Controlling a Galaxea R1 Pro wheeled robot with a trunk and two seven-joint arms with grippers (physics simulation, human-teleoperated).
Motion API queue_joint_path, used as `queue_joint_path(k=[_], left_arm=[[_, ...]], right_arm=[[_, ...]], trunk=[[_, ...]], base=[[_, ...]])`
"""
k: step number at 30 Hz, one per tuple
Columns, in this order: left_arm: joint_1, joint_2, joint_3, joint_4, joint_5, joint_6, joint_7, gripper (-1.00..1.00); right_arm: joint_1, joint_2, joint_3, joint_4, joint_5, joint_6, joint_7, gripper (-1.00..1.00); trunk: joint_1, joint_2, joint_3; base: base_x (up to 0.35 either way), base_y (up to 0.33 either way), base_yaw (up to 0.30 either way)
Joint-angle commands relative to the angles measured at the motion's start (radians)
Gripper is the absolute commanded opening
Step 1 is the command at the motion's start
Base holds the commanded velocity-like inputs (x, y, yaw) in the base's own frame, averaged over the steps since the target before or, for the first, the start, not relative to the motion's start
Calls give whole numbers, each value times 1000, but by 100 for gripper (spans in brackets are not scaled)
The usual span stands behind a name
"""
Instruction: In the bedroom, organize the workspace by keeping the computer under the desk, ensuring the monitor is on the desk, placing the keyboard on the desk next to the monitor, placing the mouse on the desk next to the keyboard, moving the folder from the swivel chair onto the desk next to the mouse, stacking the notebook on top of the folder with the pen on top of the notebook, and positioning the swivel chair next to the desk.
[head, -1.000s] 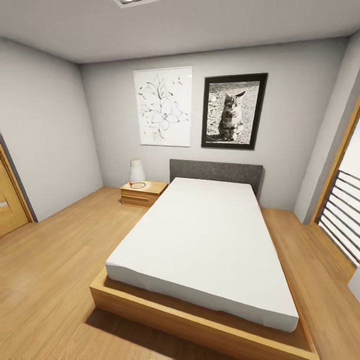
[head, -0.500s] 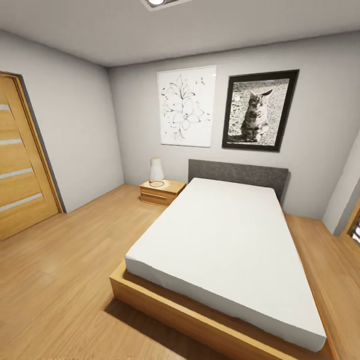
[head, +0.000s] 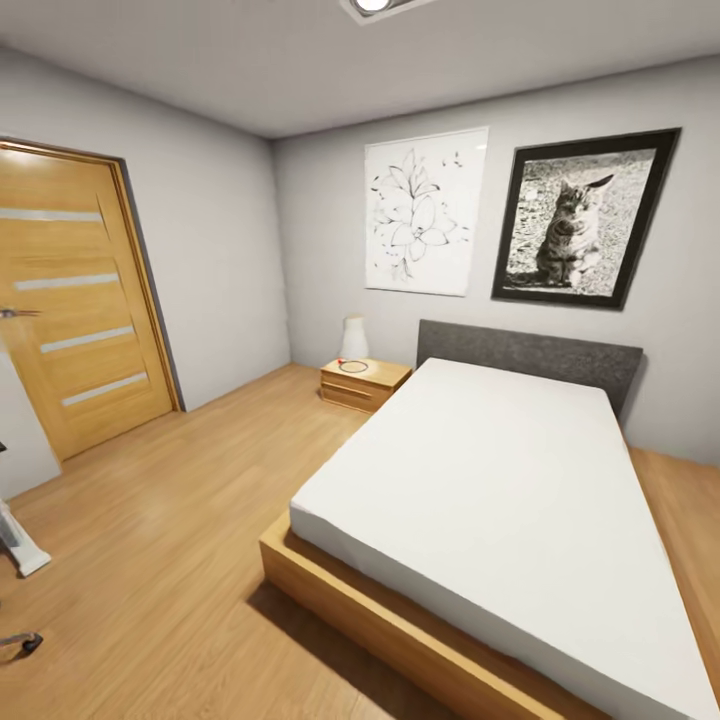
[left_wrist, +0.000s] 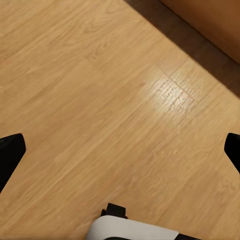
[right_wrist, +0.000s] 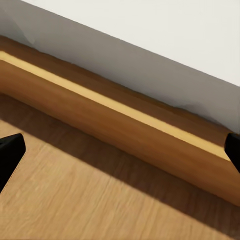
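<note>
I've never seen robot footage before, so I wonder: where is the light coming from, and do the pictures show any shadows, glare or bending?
Head view: a ceiling lamp glows at the top edge, the bed casts a dark shadow on the floor, and the walls lean like a wide-angle lens. Left wrist view: a pale glare patch on the floorboards. Right wrist view: shadow along the bed's wooden base.

We see white mattress (head: 500, 480) on honey-wood bed frame (head: 400, 630), dark grey headboard (head: 530, 355), pale grey walls (head: 210, 250), light wood floor (head: 170, 540), oak door (head: 75, 300) with frosted stripes, black-framed cat photo (head: 580, 230).
</note>
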Motion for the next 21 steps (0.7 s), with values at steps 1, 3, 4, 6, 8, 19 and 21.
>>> queue_joint_path(k=[1,3,4,6,8,19,21], left_arm=[[0,0,4,-1,-2,-1,0,100],[0,-1,4,-1,-2,-1,0,100],[0,-1,4,-1,-3,-1,0,100],[0,-1,3,-1,-3,-1,0,100],[0,-2,3,-1,-3,-1,0,100],[0,-1,4,-1,-3,-1,0,100],[0,-1,4,-2,-3,-1,0,100]], right_arm=[[-1,0,6,1,0,-2,-7,100],[-1,0,7,1,1,-3,-7,100],[-1,0,7,1,1,-3,-7,100],[-1,0,7,1,1,-3,-8,100],[-1,0,7,0,1,-3,-8,100],[-1,0,8,0,2,-3,-8,100],[-1,0,9,1,2,-3,-8,100]], trunk=[[0,-1,-1],[0,-1,-1],[0,-1,-1],[0,-1,-1],[0,-1,-1],[0,-1,-1],[0,-1,-1]], base=[[0,0,289],[0,0,289],[0,0,289],[0,0,289],[0,0,289],[0,0,289],[0,0,289]])
